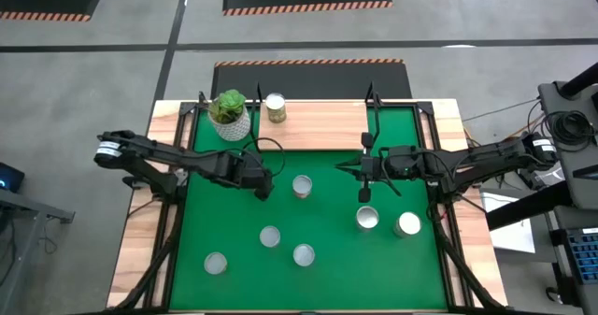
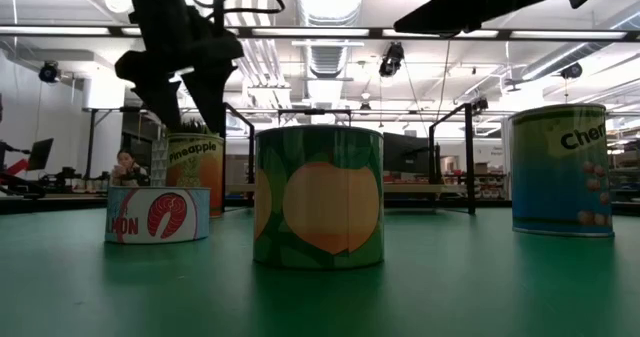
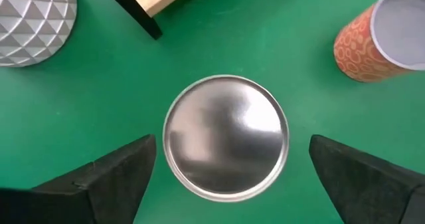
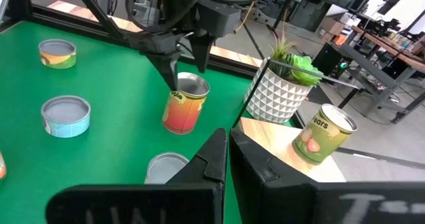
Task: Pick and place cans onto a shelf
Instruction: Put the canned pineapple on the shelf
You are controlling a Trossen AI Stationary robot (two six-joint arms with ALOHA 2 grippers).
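Left hand (image 3: 226,177) released, fingers spread wide on either side of a flat silver-topped can (image 3: 226,146) that stands upright on the green worktop (image 1: 327,278), near the shelf corner (image 3: 149,4) and the white plant pot (image 1: 230,117). One can (image 1: 275,107) already stands on the shelf (image 1: 318,123); the other cans remain scattered on the mat, an orange-labelled one (image 4: 184,103) just beside the left hand. Right hand (image 4: 226,154) clenched, empty, hovering above the mat on the right side. Judgement: step in hand is the grasp. Centre fingers about the can's widest line, descend straight, keep clear of the orange-labelled neighbour, close evenly so the can does not tip or skid.
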